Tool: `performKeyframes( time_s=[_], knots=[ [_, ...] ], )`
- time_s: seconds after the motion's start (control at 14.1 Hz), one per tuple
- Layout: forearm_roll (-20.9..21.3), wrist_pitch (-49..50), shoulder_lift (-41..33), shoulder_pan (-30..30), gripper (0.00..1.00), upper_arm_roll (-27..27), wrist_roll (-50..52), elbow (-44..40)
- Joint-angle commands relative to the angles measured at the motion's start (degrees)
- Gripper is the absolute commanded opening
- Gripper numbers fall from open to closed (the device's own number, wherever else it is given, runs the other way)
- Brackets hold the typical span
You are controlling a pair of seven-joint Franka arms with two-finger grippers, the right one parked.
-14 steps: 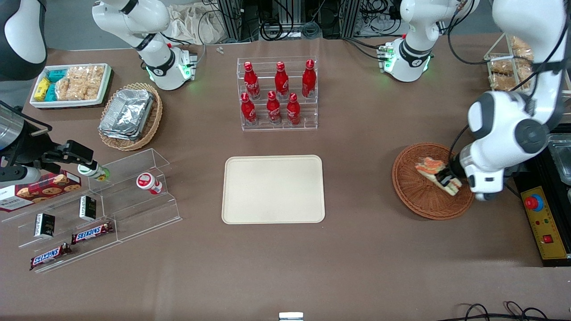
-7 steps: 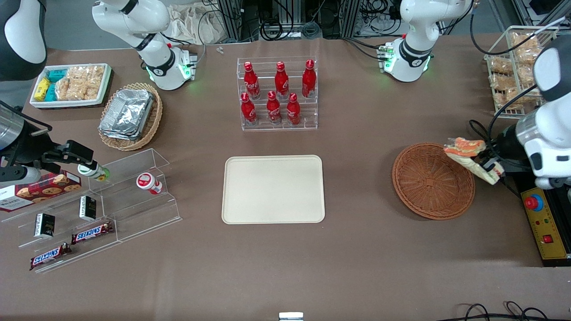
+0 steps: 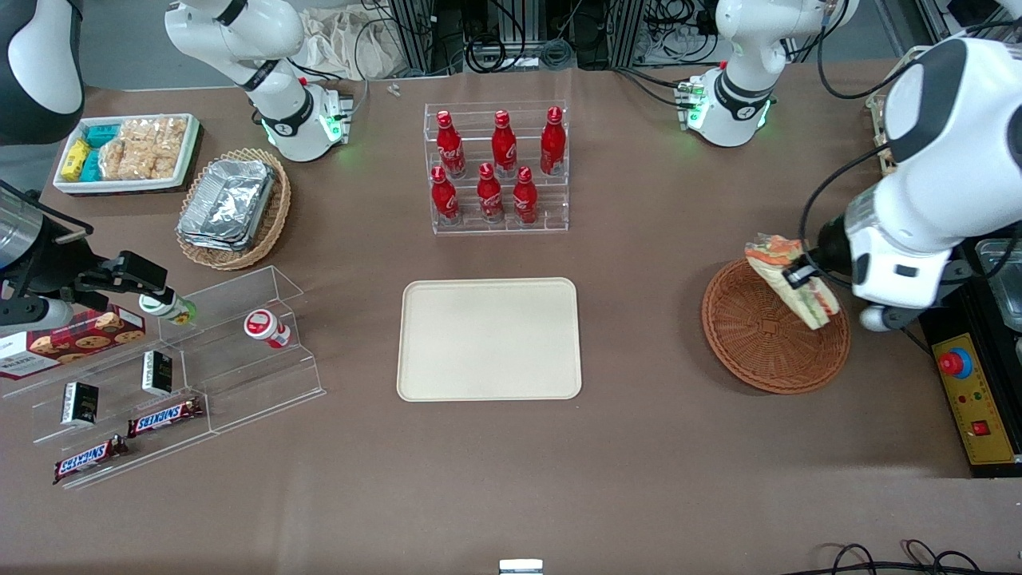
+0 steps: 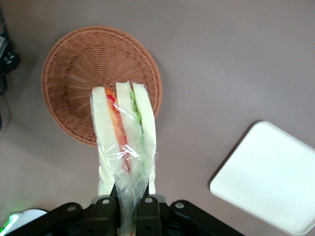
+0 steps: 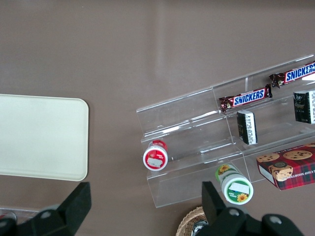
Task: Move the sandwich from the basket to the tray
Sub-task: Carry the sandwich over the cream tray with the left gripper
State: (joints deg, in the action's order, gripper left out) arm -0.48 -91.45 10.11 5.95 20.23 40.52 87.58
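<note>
1. My gripper (image 3: 798, 277) hangs above the basket (image 3: 758, 343), over the part of its rim farthest from the front cam, at the working arm's end of the tabletop (image 3: 639, 447).
2. Fingers (image 4: 109, 210) are clamped on the sandwich (image 3: 790, 279), pinching the end of the wedge closest to my wrist; the plastic wrap bunches up between them.
3. Sandwich is clear of the basket, lifted in the air, not touching the wicker.
4. In the wrist view the sandwich's (image 4: 125, 142) long axis runs straight out from my fingers, free end pointing away from the wrist, over the basket (image 4: 78, 64). Layers stand on edge: white bread outside, orange and green filling between.
5. In the front view the wedge sits slanted, one end farther from the cam and one nearer, filling edge facing up.
6. Tray (image 3: 489, 339) lies flat mid-tabletop, well apart from the basket, toward the parked arm's end; nothing on it.
</note>
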Motion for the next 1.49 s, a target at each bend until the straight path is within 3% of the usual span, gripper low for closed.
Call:
performKeyframes(
  time_s=[0.0, 0.21, 0.35, 0.5, 0.64, 0.85, 1.42],
  knots=[
    [0.2, 0.7, 2.5, 0.3, 0.02, 5.9, -3.4, -2.1],
    [0.4, -2.3, 3.9, 0.2, 0.02, 11.5, -3.3, -1.9],
    [0.6, -6.1, 6.0, 0.2, 0.07, 14.7, -2.6, -1.4],
    [2.8, -10.1, 9.6, -2.5, 0.06, 17.4, -1.9, -1.5],
    [6.6, -13.1, 14.6, -6.5, 0.00, 17.4, -0.7, -2.0],
    [12.2, -19.1, 20.8, -11.6, 0.00, 17.3, 3.1, -2.1],
    [13.7, -33.5, 34.0, -14.3, 0.00, 17.2, 4.7, -1.9]
  ],
)
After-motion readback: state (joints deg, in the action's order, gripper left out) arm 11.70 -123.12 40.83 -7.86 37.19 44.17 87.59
